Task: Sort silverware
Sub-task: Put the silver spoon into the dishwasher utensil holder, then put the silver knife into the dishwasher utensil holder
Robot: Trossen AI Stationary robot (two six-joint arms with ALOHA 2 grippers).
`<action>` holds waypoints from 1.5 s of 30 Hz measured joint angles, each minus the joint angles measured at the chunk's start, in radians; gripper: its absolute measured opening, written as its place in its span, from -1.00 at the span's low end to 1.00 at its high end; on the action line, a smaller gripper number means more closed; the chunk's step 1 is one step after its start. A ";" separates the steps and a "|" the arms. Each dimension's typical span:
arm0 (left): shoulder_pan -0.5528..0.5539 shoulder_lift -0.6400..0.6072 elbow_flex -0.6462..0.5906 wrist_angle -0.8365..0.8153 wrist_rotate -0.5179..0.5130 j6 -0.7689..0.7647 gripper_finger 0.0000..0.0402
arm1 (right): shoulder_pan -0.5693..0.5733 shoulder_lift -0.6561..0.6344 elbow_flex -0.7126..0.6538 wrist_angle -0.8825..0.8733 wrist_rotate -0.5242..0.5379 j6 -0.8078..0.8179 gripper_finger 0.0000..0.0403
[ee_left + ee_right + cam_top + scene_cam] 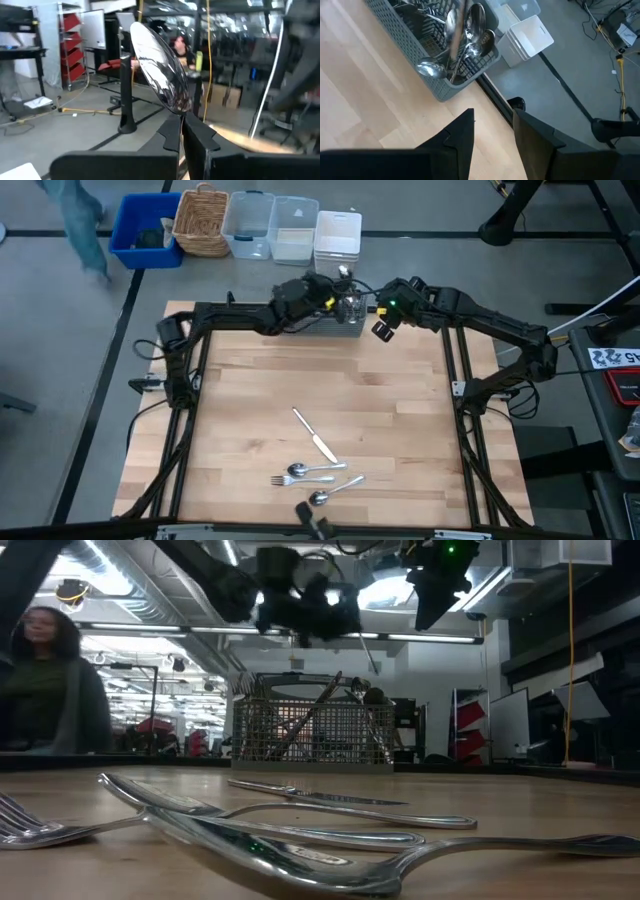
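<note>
Table (400, 410) middle bare | basket (335, 320) far edge | left pincer (182, 117) grips spoon (160, 70)

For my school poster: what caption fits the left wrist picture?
The left tool, shut on a shiny spoon, holds its bowl up against the blurry room behind.

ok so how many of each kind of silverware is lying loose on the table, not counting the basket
knife: 1
fork: 1
spoons: 2
total: 4
</note>
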 joint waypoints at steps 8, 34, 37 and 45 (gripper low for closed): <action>-0.002 0.165 0.063 0.003 0.009 0.225 -0.97 | 0.003 0.002 0.000 0.005 -0.019 0.000 -0.31; -0.042 0.209 0.085 0.007 0.009 0.271 -0.45 | 0.003 0.004 0.000 0.048 -0.019 0.000 -0.31; -0.043 0.209 0.116 0.006 0.009 0.262 -0.45 | 0.003 0.004 0.000 0.048 -0.019 0.000 -0.31; -0.043 0.207 0.197 0.006 0.008 0.265 -0.45 | 0.003 0.004 0.000 0.048 -0.037 -0.001 -0.31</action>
